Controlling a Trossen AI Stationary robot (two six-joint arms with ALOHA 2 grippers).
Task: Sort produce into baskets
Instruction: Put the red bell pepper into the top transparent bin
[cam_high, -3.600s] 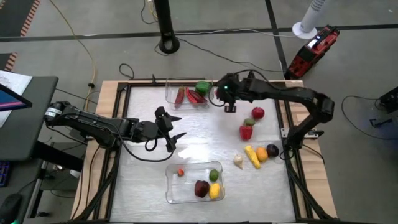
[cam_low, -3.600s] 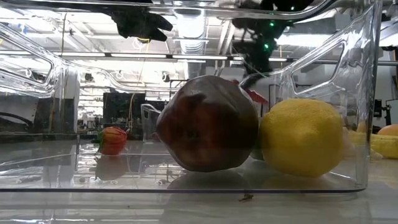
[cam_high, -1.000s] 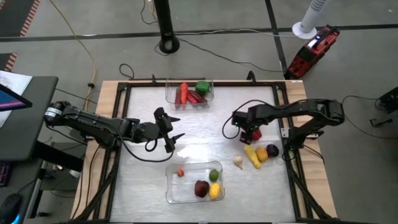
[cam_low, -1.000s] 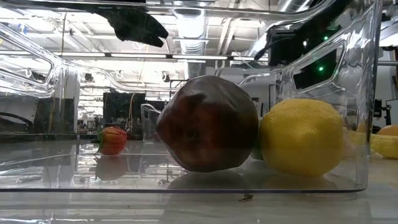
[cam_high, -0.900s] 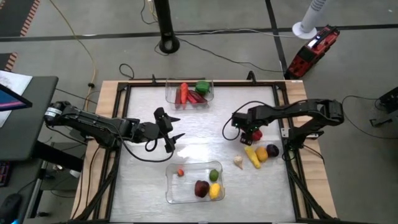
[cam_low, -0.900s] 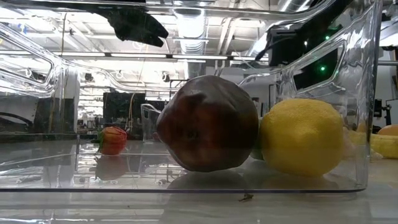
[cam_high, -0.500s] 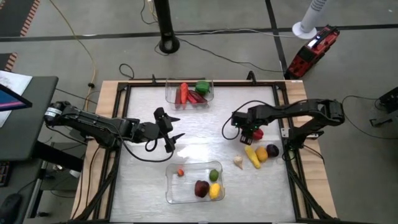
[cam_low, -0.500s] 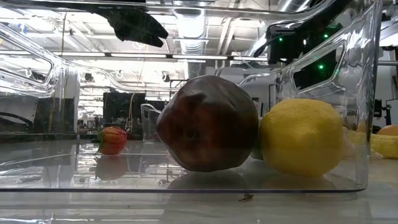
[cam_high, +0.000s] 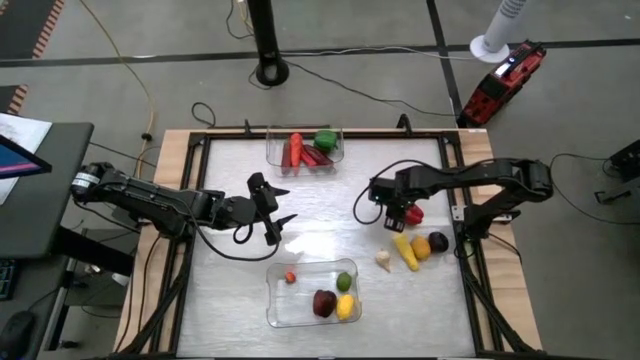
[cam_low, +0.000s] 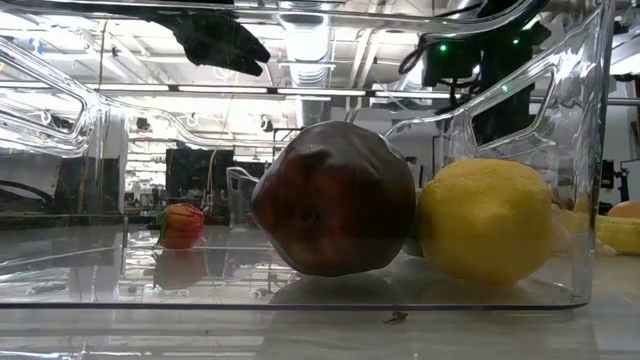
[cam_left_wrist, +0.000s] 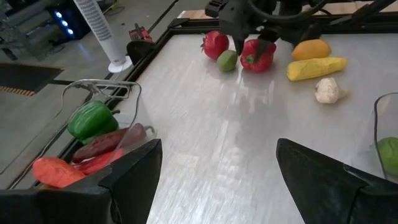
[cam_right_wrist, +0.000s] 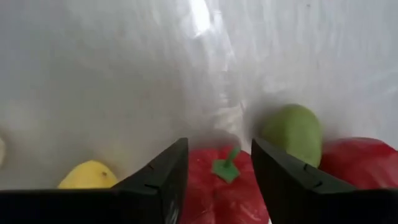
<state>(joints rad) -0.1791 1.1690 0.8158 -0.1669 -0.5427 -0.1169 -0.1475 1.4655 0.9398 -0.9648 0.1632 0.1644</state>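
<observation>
My right gripper (cam_high: 397, 212) is open and points down over a red pepper (cam_right_wrist: 217, 186) at the table's right. Its fingers stand on either side of the pepper's green stem (cam_right_wrist: 225, 167); I cannot tell if they touch it. A green lime (cam_right_wrist: 297, 132) and a red fruit (cam_right_wrist: 360, 160) lie beside the pepper. My left gripper (cam_high: 280, 213) hangs open and empty above the table's middle. The far bin (cam_high: 305, 148) holds red and green pieces. The near bin (cam_high: 300, 310) holds a strawberry (cam_low: 180, 225), a dark red fruit (cam_low: 335, 200), a lemon (cam_low: 487, 220) and a green piece.
A yellow corn (cam_high: 406, 250), an orange fruit (cam_high: 421, 248), a dark purple piece (cam_high: 438, 242) and a whitish garlic (cam_high: 383, 259) lie on the table near the right edge, just nearer than the pepper. Bare tabletop (cam_high: 330, 215) lies between the two bins.
My right gripper has moved down and toward the table's near side over the red pepper, opening wider. The produce and the bins have kept their places.
</observation>
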